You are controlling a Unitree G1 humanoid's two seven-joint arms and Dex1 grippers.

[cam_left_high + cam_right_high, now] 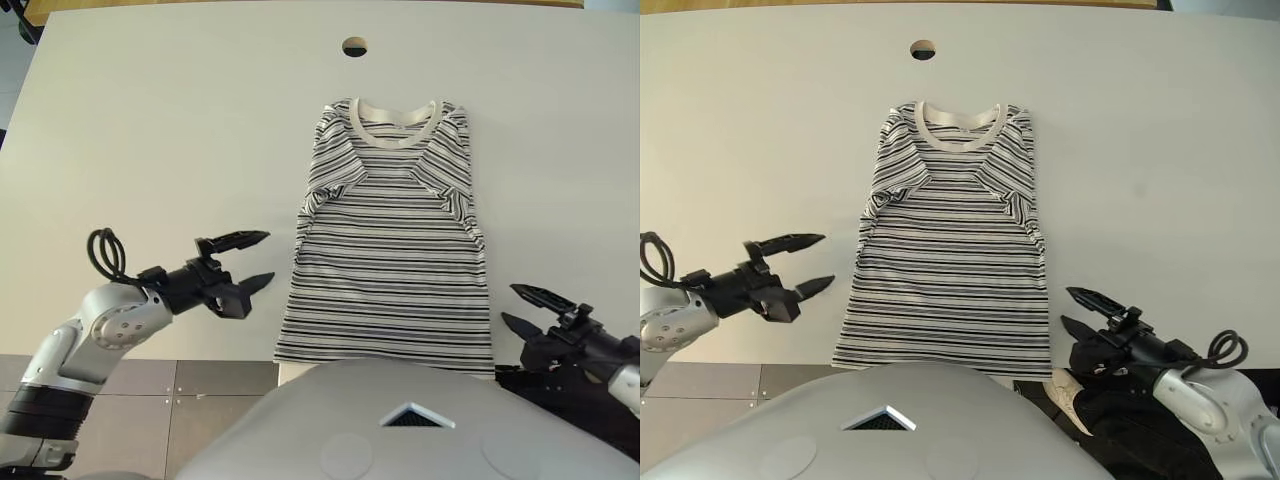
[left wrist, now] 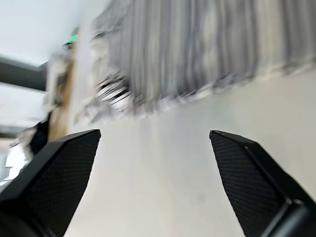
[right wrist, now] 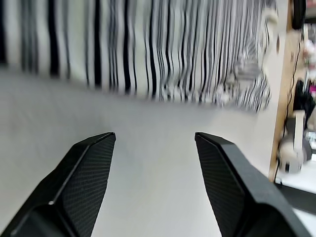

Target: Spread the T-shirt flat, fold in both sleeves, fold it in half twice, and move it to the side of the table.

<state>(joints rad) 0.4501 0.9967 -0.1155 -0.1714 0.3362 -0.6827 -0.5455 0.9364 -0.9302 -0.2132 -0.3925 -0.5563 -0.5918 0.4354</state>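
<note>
Left eye view is showing the left gripper (image 1: 268, 257) hovering above the pale table (image 1: 150, 120), its 2 fingers standing apart and gripping nothing. Grey floor tiles (image 1: 200, 385) are showing below the near edge. A round hole (image 1: 354, 46) is sitting near the far edge. The striped T-shirt (image 1: 390, 260) is lying flat mid-table, collar far, hem near, 2 sleeves folded inward. The right gripper (image 1: 510, 303) is hanging near the hem's right corner, fingers parted, empty.

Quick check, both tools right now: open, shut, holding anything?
Left tool: open, empty, beside the T-shirt.
Right tool: open, empty, at the opposite edge.
</note>
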